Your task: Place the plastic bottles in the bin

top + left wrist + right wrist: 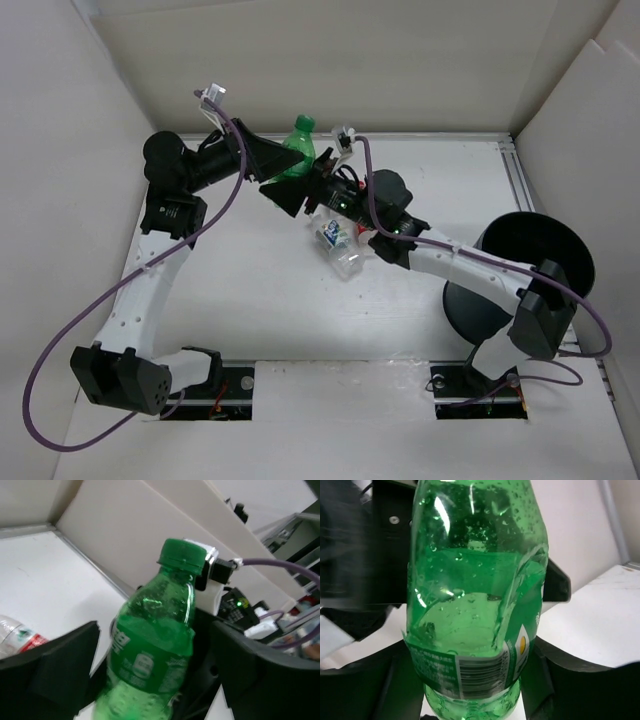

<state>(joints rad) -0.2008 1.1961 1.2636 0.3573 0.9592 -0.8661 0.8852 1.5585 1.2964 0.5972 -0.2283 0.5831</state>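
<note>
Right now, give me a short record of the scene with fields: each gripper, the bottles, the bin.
green bottle: near the far wall, between both grippers
left gripper: open, fingers on either side of the green bottle with gaps showing
right gripper: shut on the green bottle's labelled body
clear bottles: lying on the table under the right arm
red-label bottle: lying on the table, seen in the left wrist view
bin: at the table's right side, apart from the bottles

We are seeing bright, even light casting soft shadows on the white tabletop (250,310); glare is glinting off the translucent green plastic bottle (150,640), blurring at its base.
</note>
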